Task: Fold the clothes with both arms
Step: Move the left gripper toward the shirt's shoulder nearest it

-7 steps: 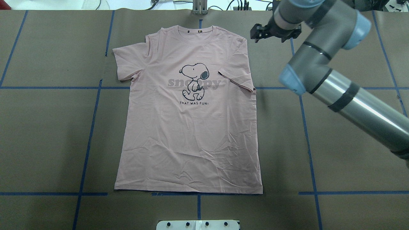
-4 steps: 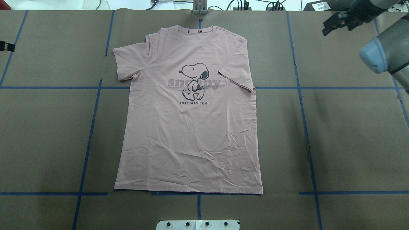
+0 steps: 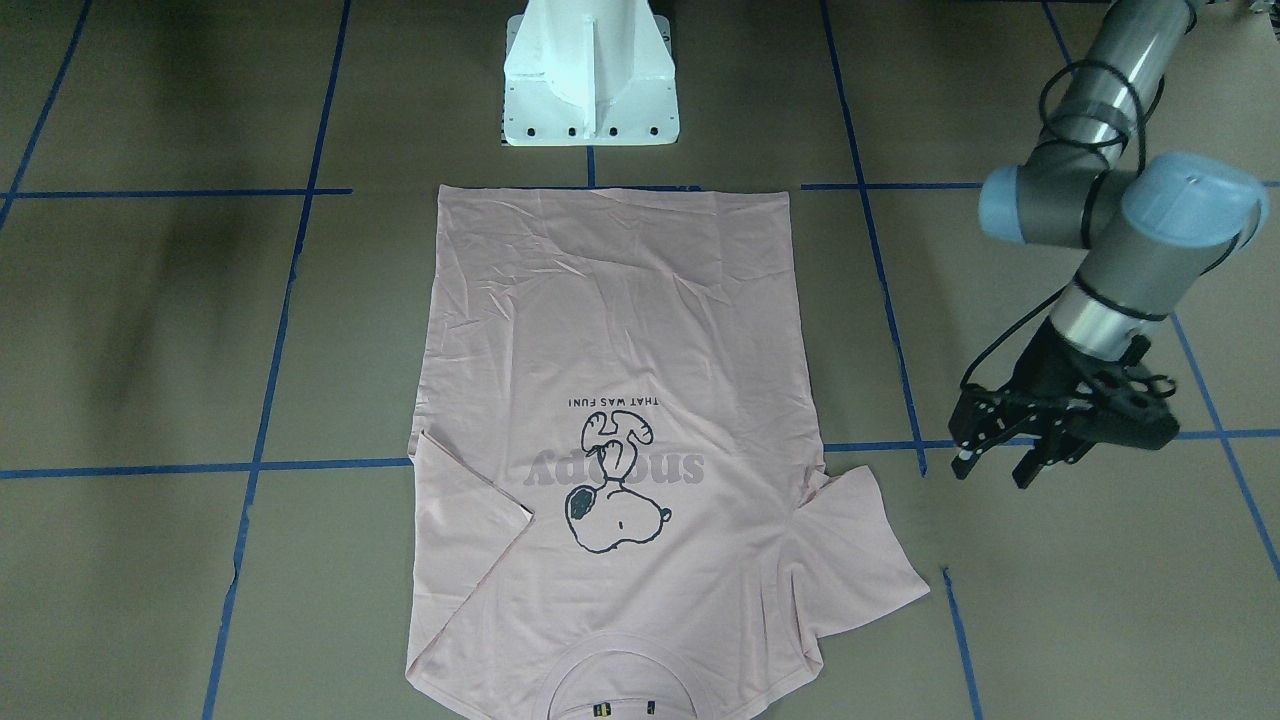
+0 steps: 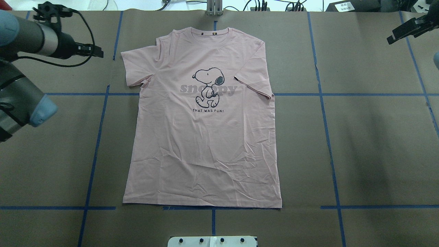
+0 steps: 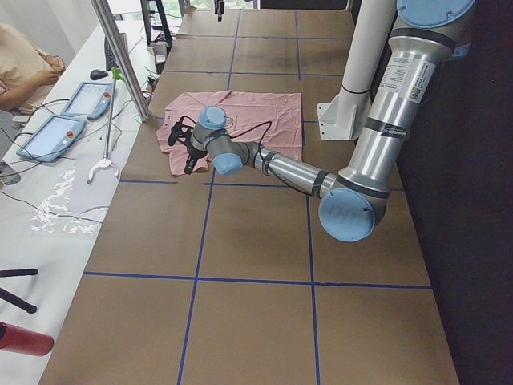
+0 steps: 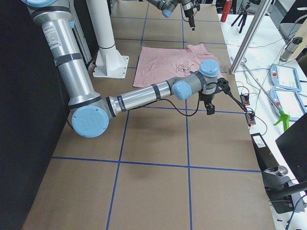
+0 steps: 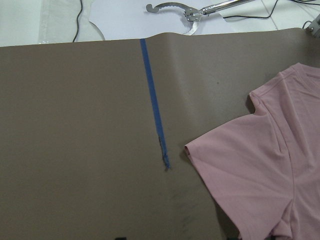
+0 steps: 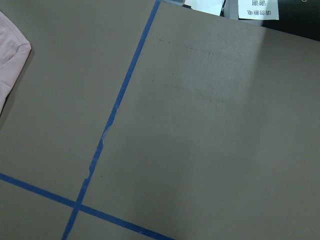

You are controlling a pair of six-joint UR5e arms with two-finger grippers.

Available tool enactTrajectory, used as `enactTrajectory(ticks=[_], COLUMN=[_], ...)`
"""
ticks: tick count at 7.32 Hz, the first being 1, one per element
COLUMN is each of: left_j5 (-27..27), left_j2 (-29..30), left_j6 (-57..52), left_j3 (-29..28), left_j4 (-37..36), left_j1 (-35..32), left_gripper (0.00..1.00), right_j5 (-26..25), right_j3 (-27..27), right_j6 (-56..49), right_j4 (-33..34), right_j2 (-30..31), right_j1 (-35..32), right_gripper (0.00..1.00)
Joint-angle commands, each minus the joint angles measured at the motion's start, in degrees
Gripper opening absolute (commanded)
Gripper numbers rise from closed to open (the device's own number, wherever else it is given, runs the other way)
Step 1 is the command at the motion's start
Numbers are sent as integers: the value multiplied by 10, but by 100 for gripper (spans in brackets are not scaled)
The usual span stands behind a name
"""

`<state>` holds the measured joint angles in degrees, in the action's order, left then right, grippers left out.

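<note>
Brown paper covers the bench [image 4: 377, 154], with a blue tape [image 4: 97, 137] grid on it, and the pink T-shirt [image 4: 202, 137] lies flat in the middle. The Snoopy print faces up, the collar points away from the robot and the hem sits near the white base [image 3: 590, 70]. 1 sleeve, the right sleeve [image 4: 253, 85], is already flipped in over the chest, while the left sleeve [image 4: 135, 67] is spread out on the paper. The left claw [image 3: 992, 468] hangs just beside that spread sleeve without touching it, fingers apart and nothing in them. The right claw [image 4: 406, 31] is well away at the far corner, only partly in shot, but its fingers are apart. My guess is the left sleeve fold is next, and a few things could bite. With the other arm that far off, nothing pins the shirt, so a sideways drag could slide the whole thing and undo the sleeve that's already in. Come down too shallow and the claw nips only 1 layer, or misses the cloth entirely. Come down too deep and it pinches the paper too. The tape looks frayed right by the sleeve edge in the left wrist view, an easy snag. The lower half is also pretty wrinkled, so later folds may come out crooked.
</note>
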<state>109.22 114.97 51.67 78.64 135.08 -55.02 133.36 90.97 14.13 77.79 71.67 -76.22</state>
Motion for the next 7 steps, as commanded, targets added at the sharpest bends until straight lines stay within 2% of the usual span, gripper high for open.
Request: enactTrajectory(ticks=[1, 3, 5, 7], left_j5=[-45, -71, -74, -74], left_j2=[61, 95, 125, 126], left_j6=[17, 18, 16, 16], left_j3=[-124, -180, -230, -243], left_j4=[64, 66, 69, 86], left_j1=[27, 32, 35, 39], left_gripper=[71, 60, 57, 53], right_j5=[-1, -1, -2, -2], right_j3=[10, 17, 22, 27], right_j6=[2, 2, 2, 2], right_j4=[0, 0, 0, 0], right_j2=[7, 16, 21, 28], right_j1=[-1, -1, -1, -1], right_gripper=[100, 100, 100, 100])
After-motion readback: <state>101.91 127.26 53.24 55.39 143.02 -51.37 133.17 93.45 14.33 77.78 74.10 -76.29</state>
